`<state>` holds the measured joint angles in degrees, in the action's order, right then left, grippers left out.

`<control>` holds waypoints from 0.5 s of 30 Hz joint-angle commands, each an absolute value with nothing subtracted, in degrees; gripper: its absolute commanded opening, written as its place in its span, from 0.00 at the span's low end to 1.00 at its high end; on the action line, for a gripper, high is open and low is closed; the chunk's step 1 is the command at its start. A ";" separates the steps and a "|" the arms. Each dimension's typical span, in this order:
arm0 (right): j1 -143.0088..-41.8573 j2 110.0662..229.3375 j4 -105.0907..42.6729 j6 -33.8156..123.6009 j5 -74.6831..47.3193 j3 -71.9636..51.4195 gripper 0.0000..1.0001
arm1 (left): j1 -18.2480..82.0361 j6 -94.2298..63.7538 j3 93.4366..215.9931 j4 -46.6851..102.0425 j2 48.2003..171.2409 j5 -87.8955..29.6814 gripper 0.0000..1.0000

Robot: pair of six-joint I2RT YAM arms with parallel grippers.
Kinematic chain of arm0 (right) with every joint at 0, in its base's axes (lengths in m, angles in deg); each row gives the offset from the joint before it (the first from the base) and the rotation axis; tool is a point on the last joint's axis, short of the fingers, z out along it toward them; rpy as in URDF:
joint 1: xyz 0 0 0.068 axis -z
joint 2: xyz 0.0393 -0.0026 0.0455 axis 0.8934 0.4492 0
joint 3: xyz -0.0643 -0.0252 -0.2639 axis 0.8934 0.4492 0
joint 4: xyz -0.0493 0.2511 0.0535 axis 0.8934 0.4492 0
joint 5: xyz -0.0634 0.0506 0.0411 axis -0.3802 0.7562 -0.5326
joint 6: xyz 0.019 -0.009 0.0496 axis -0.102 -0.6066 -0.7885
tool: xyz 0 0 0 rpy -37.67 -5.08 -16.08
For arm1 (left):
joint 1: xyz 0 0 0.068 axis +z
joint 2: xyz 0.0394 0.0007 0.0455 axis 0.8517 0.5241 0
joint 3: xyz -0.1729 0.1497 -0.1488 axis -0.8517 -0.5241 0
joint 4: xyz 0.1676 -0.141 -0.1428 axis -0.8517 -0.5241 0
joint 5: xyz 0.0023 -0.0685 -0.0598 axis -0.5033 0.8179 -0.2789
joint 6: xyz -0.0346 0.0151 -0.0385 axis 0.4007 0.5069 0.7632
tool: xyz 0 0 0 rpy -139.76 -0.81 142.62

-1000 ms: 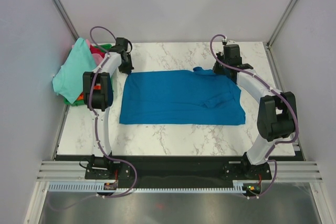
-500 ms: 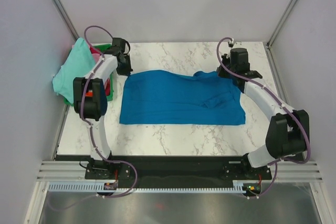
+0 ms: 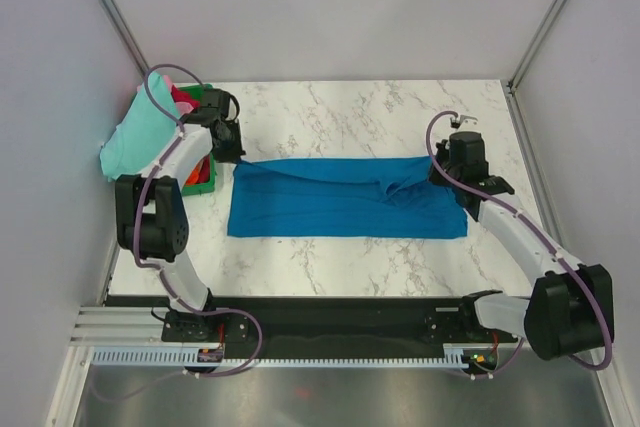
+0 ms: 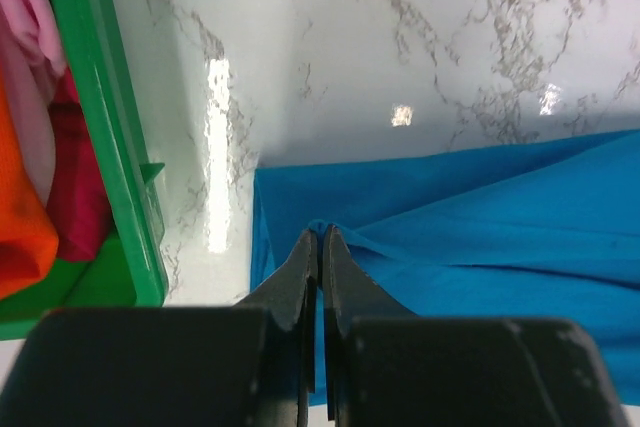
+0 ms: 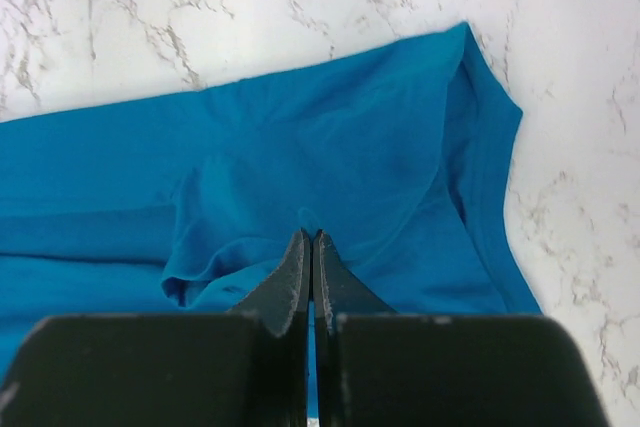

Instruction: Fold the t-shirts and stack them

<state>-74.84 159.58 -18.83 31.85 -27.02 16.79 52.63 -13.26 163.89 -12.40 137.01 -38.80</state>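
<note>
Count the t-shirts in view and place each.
5. Blue t-shirt on the table; mint-green t-shirt draped over the left side of the green basket; orange-red, pink and magenta t-shirts inside it. More may hide beneath.

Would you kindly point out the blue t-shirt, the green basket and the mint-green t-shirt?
blue t-shirt (image 3: 340,209): top external view, middle of the cloth.
green basket (image 4: 110,137): left wrist view, its wall.
mint-green t-shirt (image 3: 130,142): top external view, middle of the cloth.
</note>
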 commanded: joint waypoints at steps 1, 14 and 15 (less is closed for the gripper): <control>-75.00 155.69 -19.41 28.51 -30.02 20.00 0.00 | 52.59 -12.76 161.22 -11.52 133.37 -39.39 0.02; -75.00 148.39 -14.49 17.88 -36.79 32.21 0.25 | 52.07 -11.17 152.34 -12.39 127.13 -37.90 0.02; -75.00 148.13 -14.58 16.39 -36.36 33.18 0.42 | 52.07 -11.17 151.20 -13.61 126.52 -38.59 0.10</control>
<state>-74.84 149.22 -16.30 21.47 -33.68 30.51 52.24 -12.82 153.39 -12.18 130.36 -38.56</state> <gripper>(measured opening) 0.311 0.053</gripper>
